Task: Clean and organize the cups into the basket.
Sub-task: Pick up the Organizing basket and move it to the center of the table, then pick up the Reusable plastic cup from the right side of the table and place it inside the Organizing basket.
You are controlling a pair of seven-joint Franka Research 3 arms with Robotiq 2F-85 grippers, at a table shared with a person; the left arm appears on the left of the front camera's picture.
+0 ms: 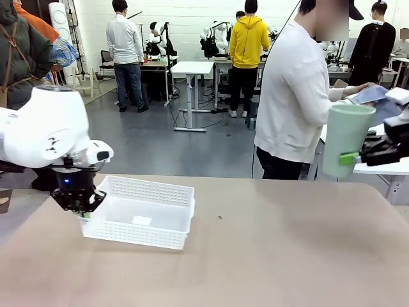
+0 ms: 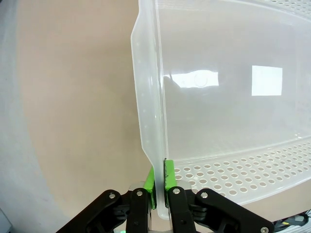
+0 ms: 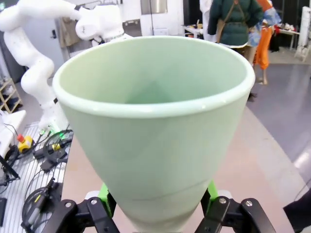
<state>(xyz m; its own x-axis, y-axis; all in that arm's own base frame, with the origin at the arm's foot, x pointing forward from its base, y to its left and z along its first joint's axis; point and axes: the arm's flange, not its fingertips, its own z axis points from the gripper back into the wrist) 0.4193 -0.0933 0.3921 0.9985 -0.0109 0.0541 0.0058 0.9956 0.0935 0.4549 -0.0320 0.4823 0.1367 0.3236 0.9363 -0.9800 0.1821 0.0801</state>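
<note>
The white lattice basket (image 1: 142,213) lies on the brown table at the left, with nothing in it. My left gripper (image 1: 82,206) is shut on the rim of its left end; in the left wrist view the green pads (image 2: 166,175) pinch that thin rim (image 2: 148,111). At the far right my right gripper (image 1: 350,158) holds a pale mint green cup (image 1: 346,139) upright, high above the table. In the right wrist view the cup (image 3: 155,131) sits mouth up between the green pads (image 3: 105,194) of the right gripper (image 3: 158,213).
A person in a white top (image 1: 294,96) stands across the table at the right, hands on a blue cloth (image 1: 370,94). A side table (image 1: 390,167) stands behind the cup. Bare brown tabletop (image 1: 275,249) spans the middle and right.
</note>
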